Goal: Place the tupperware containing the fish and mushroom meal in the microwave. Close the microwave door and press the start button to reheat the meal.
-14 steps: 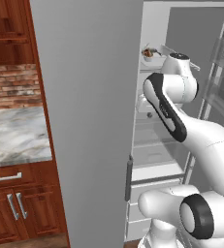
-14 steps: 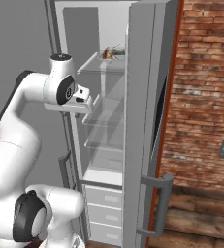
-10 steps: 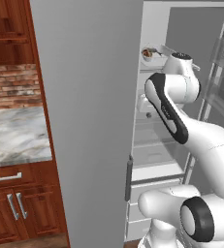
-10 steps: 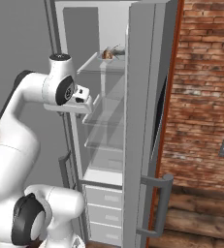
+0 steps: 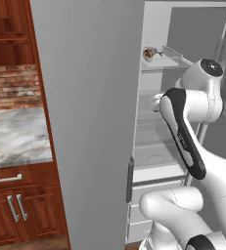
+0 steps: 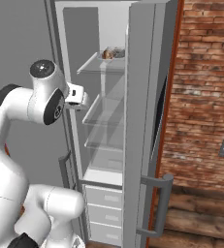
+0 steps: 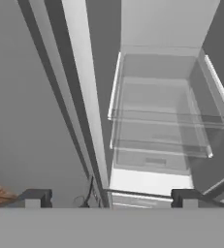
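Resting on the fridge's top glass shelf [image 6: 96,66], the shallow translucent tupperware [image 5: 159,57] holds a glossy brown lump; the gripper [image 7: 108,197], dark blocky fingertips spread apart and empty, faces lower clear shelves.

The open grey fridge [image 6: 142,97] carries everything on clear glass shelves. On its top glass shelf [image 5: 166,63] sits the shallow translucent rectangular tupperware [image 5: 159,57], near the shelf's back edge, with the small brown and pale fish and mushroom meal [image 6: 112,53] inside. The lower glass shelves [image 7: 157,145] beneath that top shelf hold nothing visible.
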{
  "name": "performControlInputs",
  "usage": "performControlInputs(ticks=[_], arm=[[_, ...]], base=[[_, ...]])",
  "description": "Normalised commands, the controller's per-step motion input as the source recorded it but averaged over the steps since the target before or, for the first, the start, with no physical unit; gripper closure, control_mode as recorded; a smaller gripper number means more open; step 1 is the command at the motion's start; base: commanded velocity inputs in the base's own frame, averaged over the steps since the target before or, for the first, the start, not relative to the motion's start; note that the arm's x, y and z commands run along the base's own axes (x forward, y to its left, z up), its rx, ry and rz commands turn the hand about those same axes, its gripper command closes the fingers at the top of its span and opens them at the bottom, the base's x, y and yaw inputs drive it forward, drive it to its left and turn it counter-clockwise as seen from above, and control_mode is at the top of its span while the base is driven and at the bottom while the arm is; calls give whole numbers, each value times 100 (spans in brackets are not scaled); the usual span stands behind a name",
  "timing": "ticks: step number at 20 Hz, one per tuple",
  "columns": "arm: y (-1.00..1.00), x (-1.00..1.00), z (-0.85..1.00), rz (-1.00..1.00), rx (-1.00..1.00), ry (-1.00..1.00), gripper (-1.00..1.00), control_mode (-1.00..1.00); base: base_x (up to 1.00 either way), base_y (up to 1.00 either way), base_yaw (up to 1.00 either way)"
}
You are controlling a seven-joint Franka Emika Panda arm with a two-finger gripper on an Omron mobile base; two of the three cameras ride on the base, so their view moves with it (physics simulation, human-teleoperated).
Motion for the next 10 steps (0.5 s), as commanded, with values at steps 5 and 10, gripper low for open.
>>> performControlInputs(ticks=[5, 10], arm=[[0, -1, 56, -13, 0, -23, -100, -100], [-4, 0, 80, -19, 2, -12, -100, -100]], base=[[0, 0, 0], [0, 0, 0]])
